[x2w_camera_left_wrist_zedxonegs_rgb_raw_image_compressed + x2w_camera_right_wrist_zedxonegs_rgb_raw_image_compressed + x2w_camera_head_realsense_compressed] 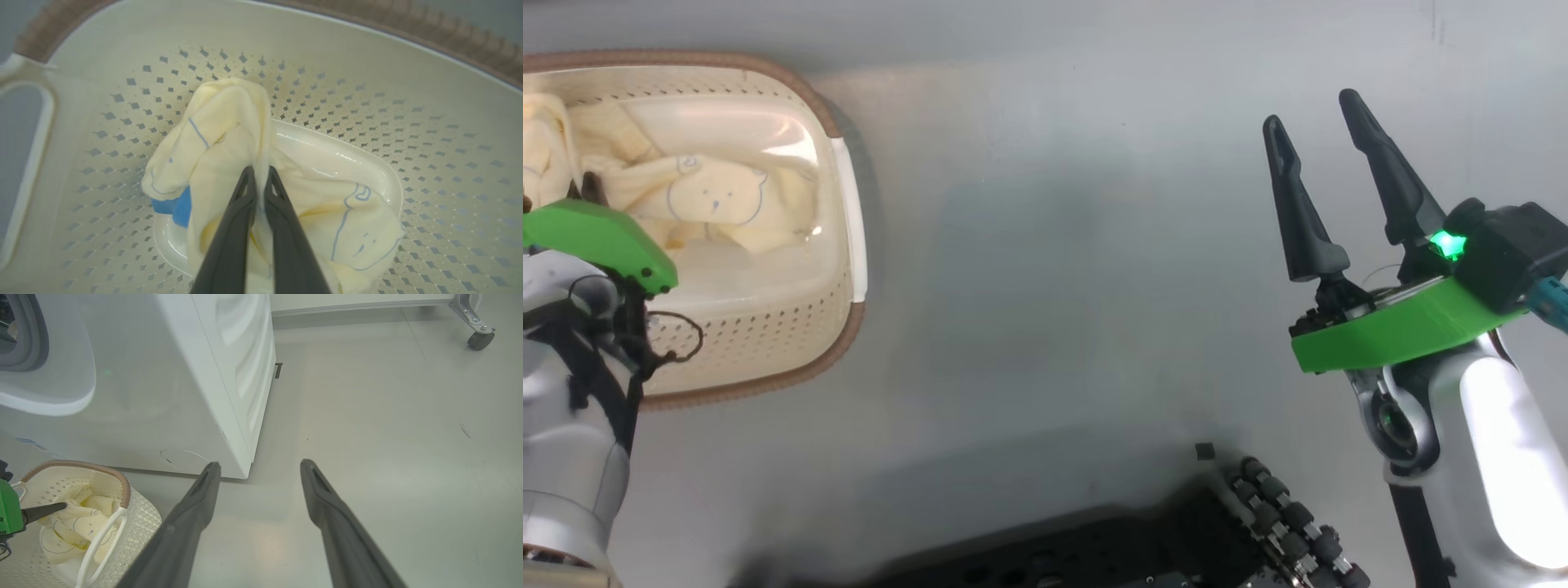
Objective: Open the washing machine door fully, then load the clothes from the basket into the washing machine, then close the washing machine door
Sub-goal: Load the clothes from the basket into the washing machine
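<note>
Grey floor (1054,245) all round, smooth and dull. Far left in head view, basket (852,245) standing on that floor, clothes (719,204) bunched inside on its base. Down in basket, left gripper (259,173), fingers nearly together and clamped on a cream fold of clothes, blue patch just left of fingers. Seen from right wrist view, basket just before front of washer (192,375), near its lower corner, with grey gasket (36,339) at that view's top left. Dark robot base (1143,547) low in middle of head view. At right, right gripper (1311,109) over floor, fingers wide apart. Far right in right wrist view, caster (480,339), well apart from washer
</note>
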